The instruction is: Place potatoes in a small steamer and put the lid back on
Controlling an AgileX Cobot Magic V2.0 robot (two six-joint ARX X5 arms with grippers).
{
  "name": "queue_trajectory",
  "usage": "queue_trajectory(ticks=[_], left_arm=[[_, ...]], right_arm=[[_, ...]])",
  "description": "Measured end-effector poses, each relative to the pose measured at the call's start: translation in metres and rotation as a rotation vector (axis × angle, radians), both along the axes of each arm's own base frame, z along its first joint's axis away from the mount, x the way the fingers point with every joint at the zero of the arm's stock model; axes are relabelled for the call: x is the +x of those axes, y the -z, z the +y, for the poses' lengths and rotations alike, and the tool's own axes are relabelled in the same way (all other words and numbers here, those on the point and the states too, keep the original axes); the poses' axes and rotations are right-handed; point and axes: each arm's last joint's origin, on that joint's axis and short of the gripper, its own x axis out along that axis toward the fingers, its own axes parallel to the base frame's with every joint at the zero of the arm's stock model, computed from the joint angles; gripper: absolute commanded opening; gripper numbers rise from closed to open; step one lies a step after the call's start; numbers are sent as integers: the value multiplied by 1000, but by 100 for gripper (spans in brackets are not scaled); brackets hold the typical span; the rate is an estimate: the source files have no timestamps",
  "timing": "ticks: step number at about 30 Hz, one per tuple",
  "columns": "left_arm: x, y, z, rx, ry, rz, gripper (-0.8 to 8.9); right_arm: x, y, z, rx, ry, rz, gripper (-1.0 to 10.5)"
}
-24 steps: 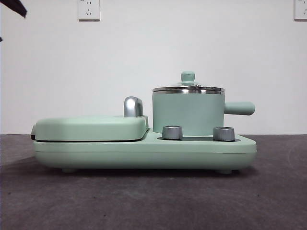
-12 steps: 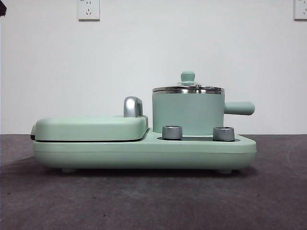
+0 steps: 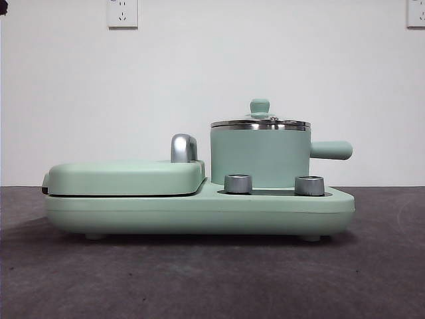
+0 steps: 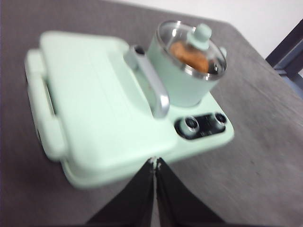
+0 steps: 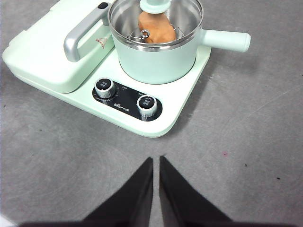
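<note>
Potato (image 5: pixel 155 27) inside pot (image 3: pixel 260 158), seen through glass lid (image 5: pixel 155 21) in both wrist views; orange-brown, rough-skinned, resting on what looks like a wire rack. Nothing else visible in there. Hidden by pot wall in front view.

Near to far, front view: bare grey table (image 3: pixel 212 279); appliance base (image 3: pixel 199 212) with two steel dials (image 3: pixel 238 183) at its front edge; flat griddle cover (image 3: pixel 126 176) closed on one side, chrome handle (image 3: pixel 184 147) on its edge next to the pot; pot seated on the other side, side handle (image 3: pixel 331 149) pointing away from griddle. Lid down on steel rim, level as far as can be judged, green knob (image 3: pixel 259 106) upright on top. White wall with sockets behind.

Left gripper (image 4: pixel 155 163) clear of appliance on the griddle side, jaws pressed together, holding nothing; view blurred. Right gripper (image 5: pixel 155 161) above bare table in front of the dials, jaws nearly touching with a thin slit between, empty. Neither touching lid or pot. Black tip at top corner of front view; cannot match to an arm.

Judgement: both steps appear finished. Lid placed to trap steam; pot handle turned outward, likely for easy reach. Grippers well off, probably parked.
</note>
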Motion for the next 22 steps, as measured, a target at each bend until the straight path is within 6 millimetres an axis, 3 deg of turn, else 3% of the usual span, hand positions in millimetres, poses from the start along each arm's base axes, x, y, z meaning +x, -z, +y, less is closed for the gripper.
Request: queue_trajectory(ticks=[2,7,13,22], left_arm=[[-3,9,4,26,-47,-114,6],[-9,61,18,84,-331,-370,6],[-14,120,32,180,-580,-356,6],[-14,146,38,197,-640,-352,6]], right_arm=[[0,0,0,0,0,0,19],[0,0,0,0,0,0,19],[0,0,0,0,0,0,19],[0,0,0,0,0,0,19]])
